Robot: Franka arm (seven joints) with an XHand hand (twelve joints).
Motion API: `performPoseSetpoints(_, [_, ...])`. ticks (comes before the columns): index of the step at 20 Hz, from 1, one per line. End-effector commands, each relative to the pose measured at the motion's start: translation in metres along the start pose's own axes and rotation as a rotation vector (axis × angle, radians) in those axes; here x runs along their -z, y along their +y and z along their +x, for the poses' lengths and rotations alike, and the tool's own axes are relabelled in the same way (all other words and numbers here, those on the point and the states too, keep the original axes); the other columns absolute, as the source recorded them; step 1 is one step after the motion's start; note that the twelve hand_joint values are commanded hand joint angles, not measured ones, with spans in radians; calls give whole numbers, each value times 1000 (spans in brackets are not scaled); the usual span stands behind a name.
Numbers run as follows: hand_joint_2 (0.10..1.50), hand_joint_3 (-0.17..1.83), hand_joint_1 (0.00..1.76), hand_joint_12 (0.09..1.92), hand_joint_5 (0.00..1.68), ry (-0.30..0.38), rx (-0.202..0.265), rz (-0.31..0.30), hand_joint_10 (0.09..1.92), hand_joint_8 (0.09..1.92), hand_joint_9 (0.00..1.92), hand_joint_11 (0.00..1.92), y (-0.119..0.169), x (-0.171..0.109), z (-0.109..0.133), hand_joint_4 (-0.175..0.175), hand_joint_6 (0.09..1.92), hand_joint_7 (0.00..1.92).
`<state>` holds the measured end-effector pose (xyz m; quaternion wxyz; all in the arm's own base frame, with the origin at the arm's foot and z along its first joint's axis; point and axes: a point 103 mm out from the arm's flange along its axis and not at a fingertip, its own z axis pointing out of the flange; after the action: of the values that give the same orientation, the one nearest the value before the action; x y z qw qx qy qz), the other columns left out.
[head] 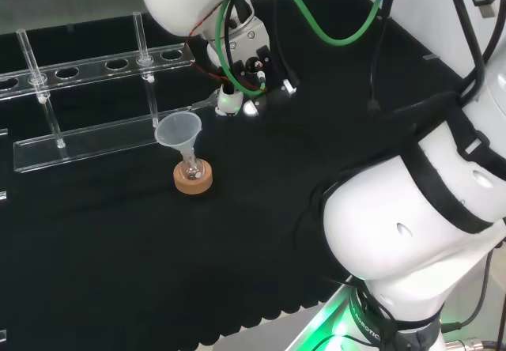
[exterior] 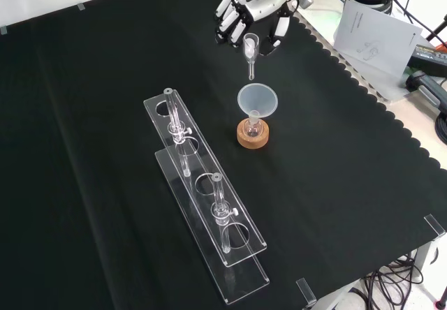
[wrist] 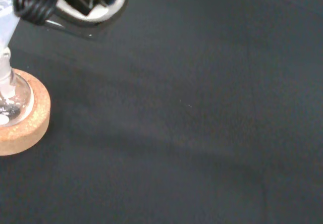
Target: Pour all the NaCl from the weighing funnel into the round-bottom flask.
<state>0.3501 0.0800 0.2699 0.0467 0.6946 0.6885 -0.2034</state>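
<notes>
Stood on the black table (exterior: 105,79), in the front view from left to right: a clear two-tier rack with a few glass tubes upright in its holes, then a cork ring (exterior: 253,135) carrying a small round-bottom flask (exterior: 254,125) with a wide clear funnel (exterior: 257,100) seated in its neck. Hung above and just beyond that funnel's mouth: the hand (exterior: 241,13), fingers curled round the upper part of a weighing funnel (exterior: 251,50), stem pointing sideways and a little down, toward the wide funnel. Held tipped over, long axis nearer level than vertical, tip apart from the wide funnel's rim and a little toward the far side of it. Judged that the pour would turn on bringing that stem tip over the middle of the wide mouth, nearer the camera in this view, before tipping further. Seen in the head view: the flask and funnel at centre left, the hand to their right and slightly farther off. Showed in the wrist view a few pale grains or glints low in the flask bulb; could not tell how much salt sat in either vessel.
</notes>
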Motion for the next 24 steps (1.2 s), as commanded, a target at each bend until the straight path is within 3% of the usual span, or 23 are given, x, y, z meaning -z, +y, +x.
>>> performPoseSetpoints(1, [727,590,1092,1119,1178,-21,1,4,384,652,960,746,-2,2,4,175,814,602])
performPoseSetpoints(24, [728,590,1091,1125,1174,-137,9,22,376,648,960,744,-5,13,14,175,821,601])
